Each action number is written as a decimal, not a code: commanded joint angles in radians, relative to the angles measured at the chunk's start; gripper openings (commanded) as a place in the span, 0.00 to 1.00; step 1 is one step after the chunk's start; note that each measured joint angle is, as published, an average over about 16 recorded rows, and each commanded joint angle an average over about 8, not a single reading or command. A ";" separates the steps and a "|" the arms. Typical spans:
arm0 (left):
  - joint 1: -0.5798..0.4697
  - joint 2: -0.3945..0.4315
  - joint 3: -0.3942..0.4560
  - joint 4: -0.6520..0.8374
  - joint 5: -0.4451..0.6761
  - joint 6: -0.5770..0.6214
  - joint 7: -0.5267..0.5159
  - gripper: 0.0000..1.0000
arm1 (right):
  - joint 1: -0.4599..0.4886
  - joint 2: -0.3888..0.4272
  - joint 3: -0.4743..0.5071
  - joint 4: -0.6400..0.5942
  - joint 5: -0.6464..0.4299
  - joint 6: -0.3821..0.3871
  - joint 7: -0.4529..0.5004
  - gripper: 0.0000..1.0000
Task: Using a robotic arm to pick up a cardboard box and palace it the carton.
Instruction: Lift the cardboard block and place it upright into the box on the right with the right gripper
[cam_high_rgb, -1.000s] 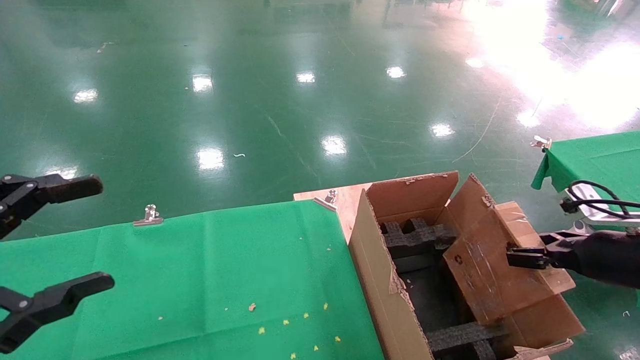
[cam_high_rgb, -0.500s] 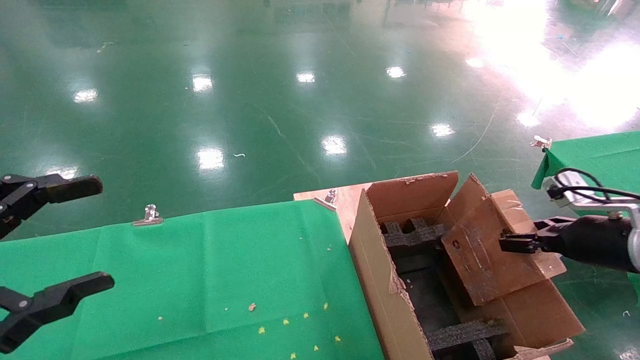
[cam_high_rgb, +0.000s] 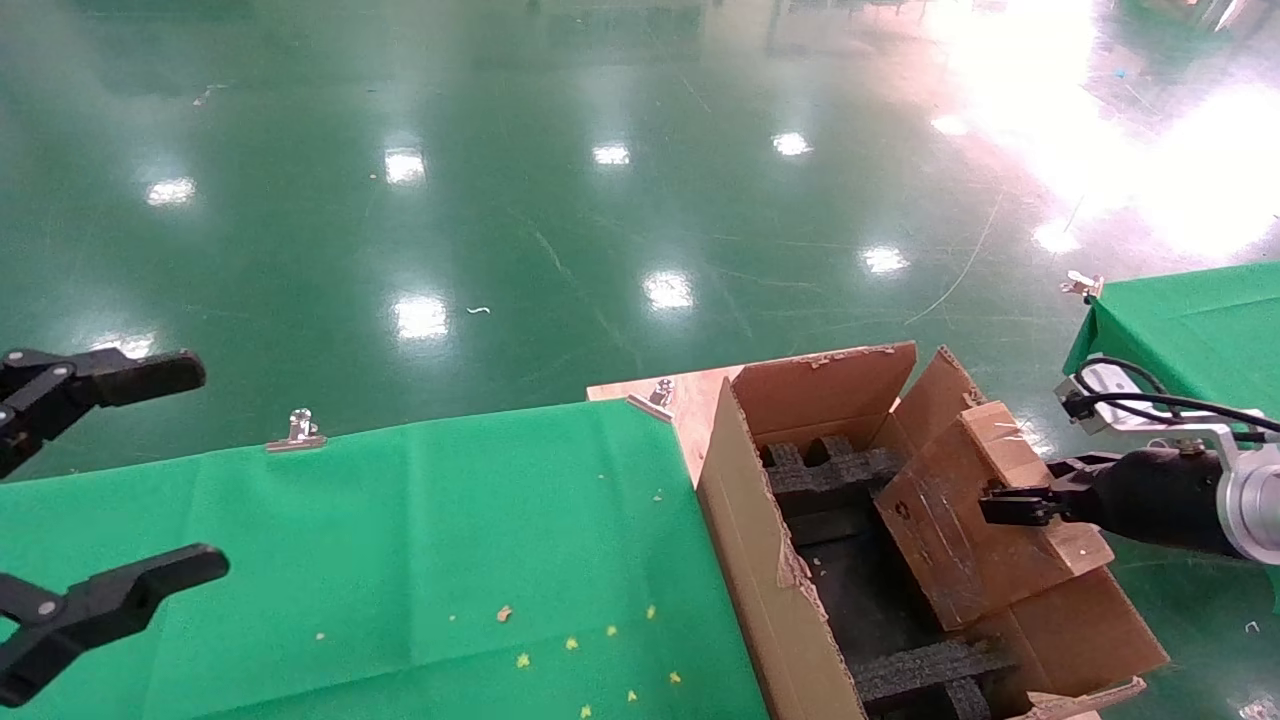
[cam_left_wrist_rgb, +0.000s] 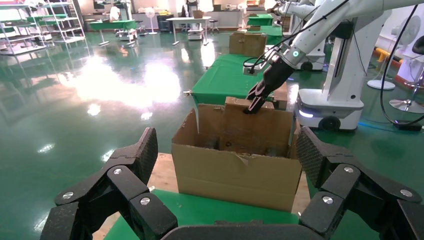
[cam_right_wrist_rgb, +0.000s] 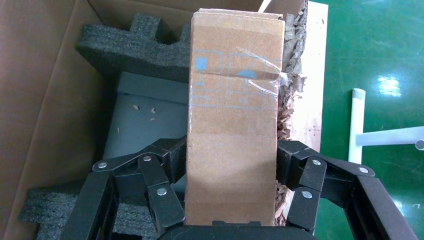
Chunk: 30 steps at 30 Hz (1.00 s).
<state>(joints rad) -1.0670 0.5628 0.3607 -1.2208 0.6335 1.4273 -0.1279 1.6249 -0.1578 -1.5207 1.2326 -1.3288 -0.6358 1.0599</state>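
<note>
My right gripper (cam_high_rgb: 1010, 505) is shut on the small flat cardboard box (cam_high_rgb: 965, 520), holding it tilted, with its lower end down inside the carton (cam_high_rgb: 760, 570). The right wrist view shows the box (cam_right_wrist_rgb: 232, 135) clamped between both fingers (cam_right_wrist_rgb: 165, 172), over the dark grey carton bottom and black foam blocks (cam_right_wrist_rgb: 135, 50). The carton stands open at the right end of the green table, with ragged edges and tall flaps. The left wrist view shows it from the side (cam_left_wrist_rgb: 235, 170), with the white right arm (cam_left_wrist_rgb: 300, 47) reaching in from above. My left gripper (cam_high_rgb: 90, 490) is open and empty at the far left.
The green cloth table (cam_high_rgb: 400, 560) lies left of the carton, with metal clips (cam_high_rgb: 298, 430) on its far edge and small scraps on it. A second green table (cam_high_rgb: 1190, 315) stands at the right. More foam (cam_high_rgb: 930, 670) lies at the carton's near end.
My right gripper has moved left and down with the cardboard box, sinking it deeper into the carton. The left arm has not moved.
</note>
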 joint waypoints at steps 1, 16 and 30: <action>0.000 0.000 0.000 0.000 0.000 0.000 0.000 1.00 | 0.000 0.002 0.001 0.001 0.001 -0.001 -0.001 0.00; 0.000 0.000 0.000 0.000 0.000 0.000 0.000 1.00 | 0.012 -0.070 -0.027 -0.074 -0.126 -0.003 0.174 0.00; 0.000 0.000 0.000 0.000 0.000 0.000 0.000 1.00 | 0.040 -0.155 -0.064 -0.054 -0.351 -0.048 0.429 0.00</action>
<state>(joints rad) -1.0670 0.5628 0.3607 -1.2208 0.6335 1.4273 -0.1279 1.6608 -0.3148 -1.5843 1.1739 -1.6743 -0.6800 1.4834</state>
